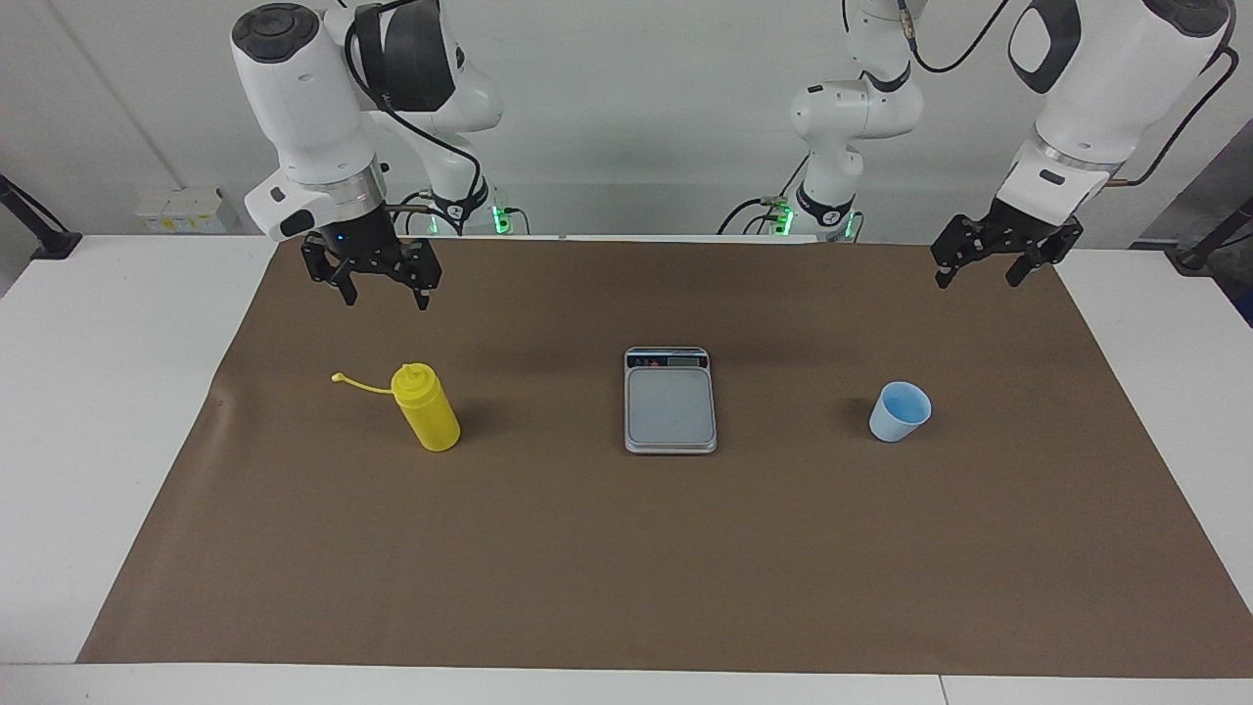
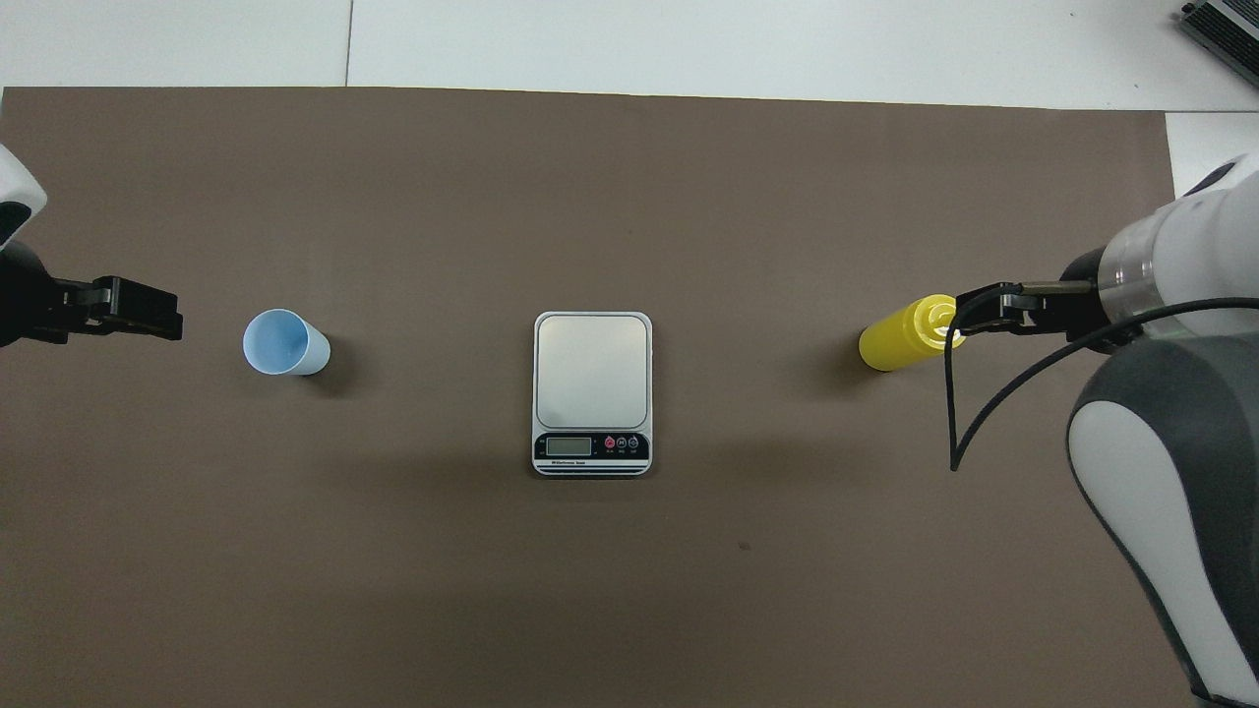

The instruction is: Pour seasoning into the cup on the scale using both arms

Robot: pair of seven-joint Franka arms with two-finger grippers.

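Facing view: both grippers' jaws spread, nothing held; imo left gripper should drop straight over blue cup b4 closing.

cup, scale, yellow bottle, all apart

yellow seasoning bottle, light-blue cup, silver-grey scale with dark display strip, brown table cover.

Yellow squeeze bottle stands upright at frame left, grey scale at centre, light-blue cup upright at right.
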